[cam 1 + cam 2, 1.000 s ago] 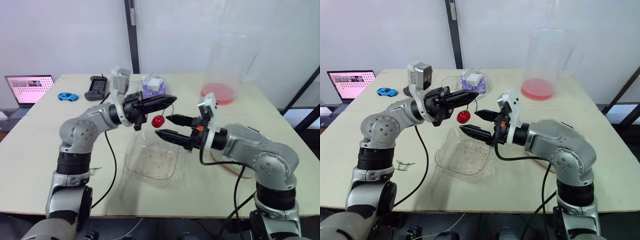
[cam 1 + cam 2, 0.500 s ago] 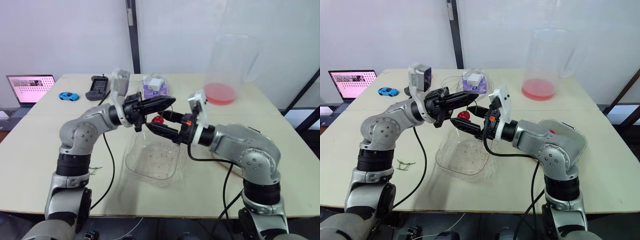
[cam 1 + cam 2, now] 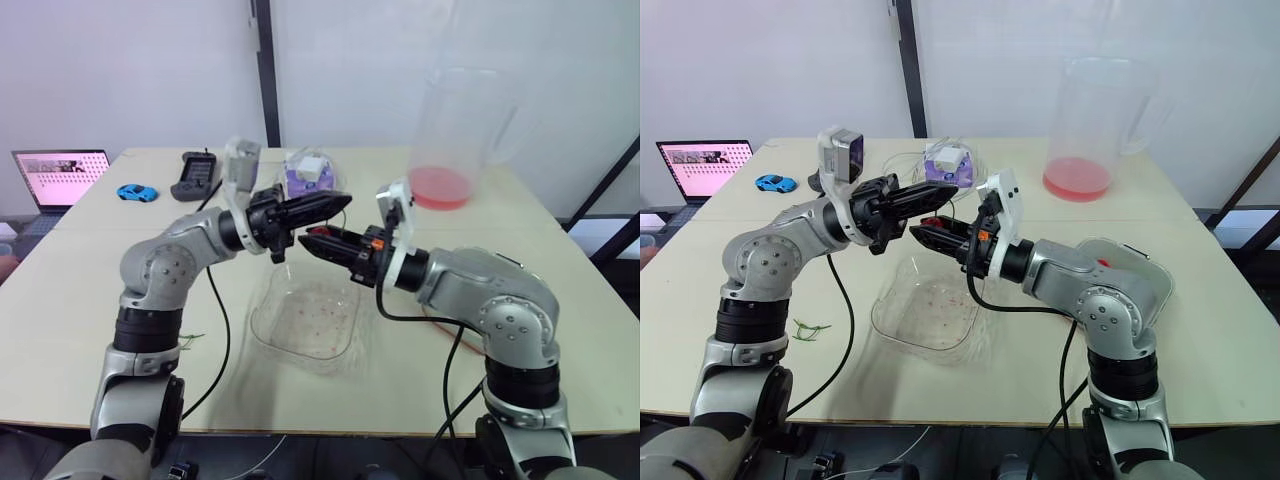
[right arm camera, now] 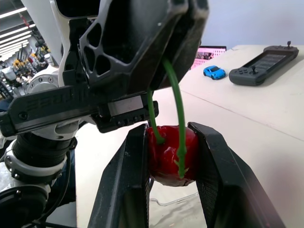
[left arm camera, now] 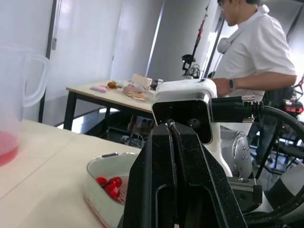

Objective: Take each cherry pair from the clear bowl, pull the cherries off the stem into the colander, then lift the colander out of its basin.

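While right claw clamps a cherry, a pitcher stands behind.

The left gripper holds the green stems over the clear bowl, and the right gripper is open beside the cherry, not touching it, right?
Not quite: the right gripper is shut on the cherry, a finger against each side, as the right wrist view shows. The left gripper does hold the stems over the clear bowl.

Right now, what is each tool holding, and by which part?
The left tool pinches the green stems at their upper ends; the right tool is shut on the red cherry, one finger on each side.
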You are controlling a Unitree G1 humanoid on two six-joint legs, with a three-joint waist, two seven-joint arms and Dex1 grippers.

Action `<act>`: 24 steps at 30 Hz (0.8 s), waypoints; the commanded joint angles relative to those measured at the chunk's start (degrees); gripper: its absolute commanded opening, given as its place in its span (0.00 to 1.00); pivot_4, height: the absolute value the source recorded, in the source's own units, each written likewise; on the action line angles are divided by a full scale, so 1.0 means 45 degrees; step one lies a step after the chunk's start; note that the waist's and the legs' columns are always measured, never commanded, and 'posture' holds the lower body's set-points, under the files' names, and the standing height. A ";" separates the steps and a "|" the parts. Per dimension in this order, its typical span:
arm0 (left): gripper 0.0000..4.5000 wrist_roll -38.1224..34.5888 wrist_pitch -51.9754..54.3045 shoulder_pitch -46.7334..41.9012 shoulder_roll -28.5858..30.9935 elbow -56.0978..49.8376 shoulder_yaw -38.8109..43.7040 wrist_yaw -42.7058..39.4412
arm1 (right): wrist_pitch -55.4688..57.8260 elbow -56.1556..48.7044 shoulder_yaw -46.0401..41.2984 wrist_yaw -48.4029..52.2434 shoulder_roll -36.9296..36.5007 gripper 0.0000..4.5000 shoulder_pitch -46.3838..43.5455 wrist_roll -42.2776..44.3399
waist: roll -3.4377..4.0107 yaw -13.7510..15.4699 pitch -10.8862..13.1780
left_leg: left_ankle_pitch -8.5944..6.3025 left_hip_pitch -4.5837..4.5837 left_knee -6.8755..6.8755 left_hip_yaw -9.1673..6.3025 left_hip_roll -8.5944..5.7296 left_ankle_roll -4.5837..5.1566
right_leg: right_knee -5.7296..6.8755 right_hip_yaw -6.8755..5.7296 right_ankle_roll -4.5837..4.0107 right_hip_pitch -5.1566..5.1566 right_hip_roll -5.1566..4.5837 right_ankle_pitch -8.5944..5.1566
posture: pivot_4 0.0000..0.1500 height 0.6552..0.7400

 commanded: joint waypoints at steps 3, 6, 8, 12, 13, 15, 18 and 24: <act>0.00 -0.0005 -0.0330 -0.0185 0.0030 -0.0272 0.0152 -0.0173 | 0.0562 -0.0527 0.0533 0.0062 -0.0444 0.18 0.0069 0.0367 | 0.0000 0.0001 0.0000 | 0.0000 0.0000 0.0000 -0.0001 0.0000 0.0000 | -0.0001 0.0000 0.0000 0.0000 0.0001 0.0000 | 1.00 0.92; 0.00 0.0027 -0.0332 -0.0196 -0.0010 -0.0267 0.0175 -0.0189 | 0.0808 -0.0513 0.0712 0.0037 -0.0615 0.18 0.0271 0.0379 | 0.0000 0.0001 0.0000 | 0.0000 0.0000 0.0000 -0.0001 0.0000 0.0000 | -0.0001 0.0000 0.0000 0.0000 0.0001 0.0000 | 1.00 0.92; 0.00 0.0042 -0.0347 -0.0191 -0.0038 -0.0258 0.0174 -0.0200 | 0.0911 -0.0486 0.0738 -0.0039 -0.0688 0.18 0.0359 0.0368 | 0.0000 0.0002 0.0000 | 0.0000 0.0000 -0.0001 0.0000 0.0000 0.0000 | -0.0002 0.0000 0.0000 0.0000 0.0001 0.0000 | 1.00 0.92; 0.00 0.0028 -0.0349 -0.0157 -0.0116 -0.0272 0.0177 -0.0193 | 0.1087 -0.0588 0.0716 -0.0083 -0.0894 0.18 0.0476 0.0485 | 0.0000 0.0003 0.0000 | -0.0001 0.0000 -0.0001 0.0000 0.0001 0.0001 | -0.0003 0.0000 0.0000 0.0000 0.0000 0.0000 | 1.00 0.92; 0.00 0.0019 -0.0361 -0.0156 -0.0134 -0.0260 0.0176 -0.0187 | 0.1157 -0.0605 0.0711 -0.0090 -0.0947 0.18 0.0508 0.0541 | 0.0000 0.0004 0.0000 | -0.0001 0.0000 -0.0002 0.0000 0.0000 0.0001 | -0.0004 0.0000 0.0000 0.0000 0.0001 0.0000 | 1.00 0.92; 0.00 0.0020 -0.0399 -0.0180 -0.0171 -0.0205 0.0168 -0.0193 | 0.1322 -0.0627 0.0685 -0.0127 -0.1032 0.18 0.0574 0.0691 | 0.0000 0.0005 0.0000 | -0.0001 0.0000 -0.0002 -0.0001 0.0000 0.0002 | -0.0003 0.0000 0.0000 0.0000 0.0001 0.0000 | 1.00 0.92; 0.00 -0.0007 -0.0426 -0.0208 -0.0225 -0.0144 0.0183 -0.0192 | 0.1603 -0.0652 0.0630 -0.0237 -0.1104 0.18 0.0683 0.0981 | 0.0000 0.0005 0.0000 | -0.0002 0.0000 -0.0001 0.0000 0.0000 0.0002 | -0.0003 0.0000 0.0000 0.0000 0.0001 0.0000 | 1.00 0.92; 0.00 -0.0017 -0.0463 -0.0248 -0.0290 -0.0086 0.0216 -0.0200 | 0.1855 -0.0647 0.0654 -0.0511 -0.1178 0.18 0.0906 0.1215 | -0.0001 0.0007 -0.0001 | -0.0002 0.0000 -0.0002 -0.0001 0.0001 0.0003 | -0.0004 -0.0001 0.0000 0.0002 0.0001 0.0000 | 1.00 0.92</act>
